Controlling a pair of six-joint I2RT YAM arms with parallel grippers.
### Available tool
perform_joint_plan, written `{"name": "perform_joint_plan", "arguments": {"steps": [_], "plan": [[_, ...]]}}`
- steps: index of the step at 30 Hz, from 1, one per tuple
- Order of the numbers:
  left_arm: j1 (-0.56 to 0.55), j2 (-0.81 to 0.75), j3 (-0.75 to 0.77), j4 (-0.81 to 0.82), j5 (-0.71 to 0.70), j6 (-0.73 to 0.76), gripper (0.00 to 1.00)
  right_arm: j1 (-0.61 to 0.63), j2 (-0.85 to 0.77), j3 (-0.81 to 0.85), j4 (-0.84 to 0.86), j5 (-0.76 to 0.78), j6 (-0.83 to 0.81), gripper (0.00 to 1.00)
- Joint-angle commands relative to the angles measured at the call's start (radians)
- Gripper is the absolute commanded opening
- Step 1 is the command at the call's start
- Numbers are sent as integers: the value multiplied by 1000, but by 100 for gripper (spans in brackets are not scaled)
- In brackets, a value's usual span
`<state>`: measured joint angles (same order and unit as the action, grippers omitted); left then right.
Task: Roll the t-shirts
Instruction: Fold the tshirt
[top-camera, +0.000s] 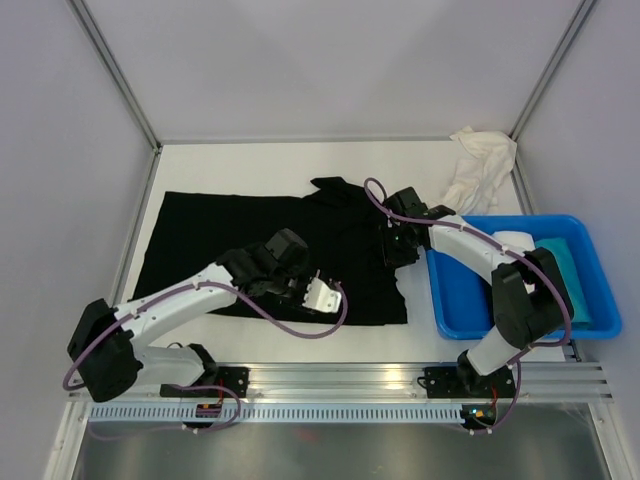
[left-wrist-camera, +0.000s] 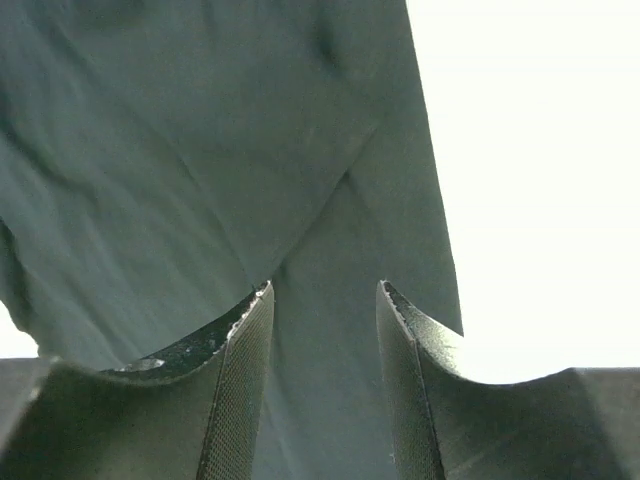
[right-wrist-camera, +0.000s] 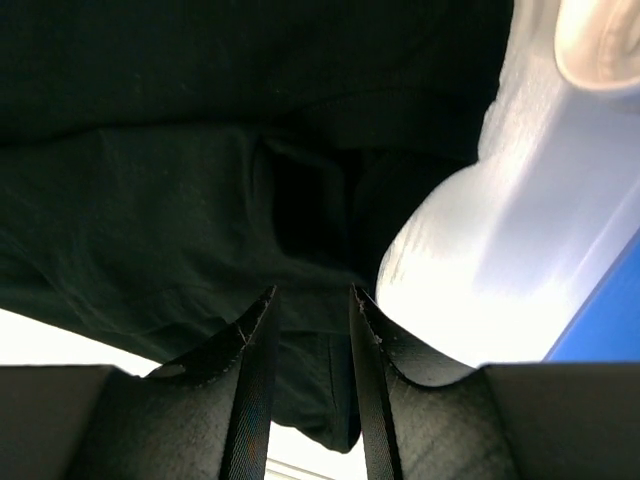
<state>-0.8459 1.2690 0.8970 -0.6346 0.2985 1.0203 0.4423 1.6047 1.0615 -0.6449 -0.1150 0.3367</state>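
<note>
Black t-shirt (top-camera: 200, 240) is lying under the left claw (left-wrist-camera: 325, 290) and right claw (right-wrist-camera: 312, 295), both hanging open. They should be grabbing one edge evenly.

White table (top-camera: 260, 165) enclosed by grey wall panels (top-camera: 330, 70) on aluminium posts (top-camera: 115, 70). Blue plastic bin (top-camera: 520, 331) stands at the right side; ribbed metal rail (top-camera: 340, 378) spans the near edge.

We see the top view evenly, softly lit and sharp, with faint shadows around the black t-shirt (top-camera: 260, 250). In both wrist views the desk (left-wrist-camera: 540, 150) beside that shirt blows out white, while its cloth reads dim.
</note>
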Motion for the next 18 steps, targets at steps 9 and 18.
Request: {"name": "perform_joint_plan", "arguments": {"steps": [9, 18], "plan": [[-56, 124, -81, 231, 258, 290, 54, -54, 24, 68, -35, 21, -51, 42], [-65, 236, -76, 268, 180, 359, 52, -54, 20, 3, 10, -46, -56, 44]]}}
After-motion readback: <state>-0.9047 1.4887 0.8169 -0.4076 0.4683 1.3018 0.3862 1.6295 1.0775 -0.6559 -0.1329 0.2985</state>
